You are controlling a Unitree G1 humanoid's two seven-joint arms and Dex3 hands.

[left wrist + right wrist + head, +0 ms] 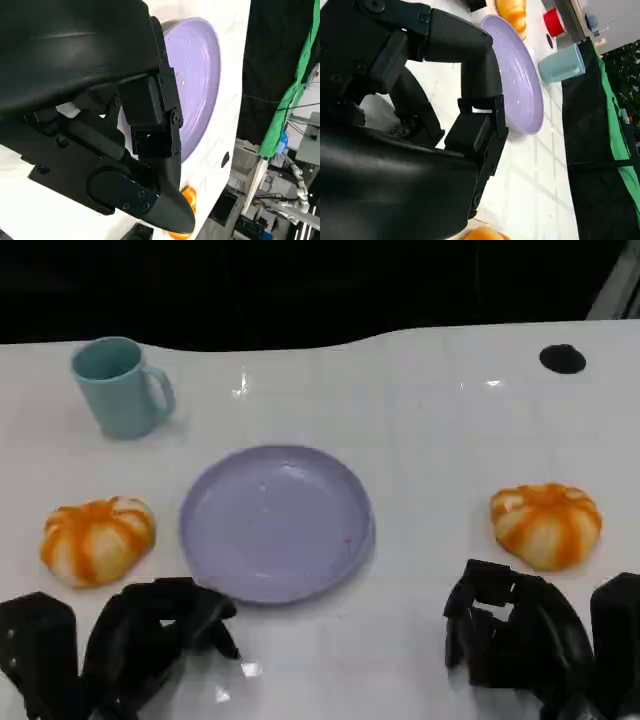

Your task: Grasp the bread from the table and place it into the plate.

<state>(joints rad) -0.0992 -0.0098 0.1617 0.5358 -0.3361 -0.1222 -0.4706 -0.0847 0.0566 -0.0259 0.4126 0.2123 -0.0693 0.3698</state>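
Down at the near edge of the white worktop (430, 440), the left hand (150, 635) hung low with its black fingers curled inward and nothing between them, just in front of the near rim of the lilac plate (275, 522). Its own wrist camera showed those fingers (150, 125) folded over bare worktop, with the plate just past them and a sliver of orange bread at the fingertip. The right hand (515, 635) sat at the opposite near corner, fingers likewise bent in and holding nothing, well apart from the plate. From its wrist camera the folded fingers (475, 130) were seen above the white surface, the plate lying beyond them. Just beyond the left hand, beside the plate but not touching it, lay one orange-and-white bread bun (97, 540) on the worktop. A second bun of the same kind (546, 524) lay on the worktop just beyond the right hand, set apart from the plate's other side. The plate itself held nothing. Farther back on the left stood a pale teal mug (120, 387), upright, its handle turned toward the middle. At the far right a small black round spot (562, 358) marked the worktop.
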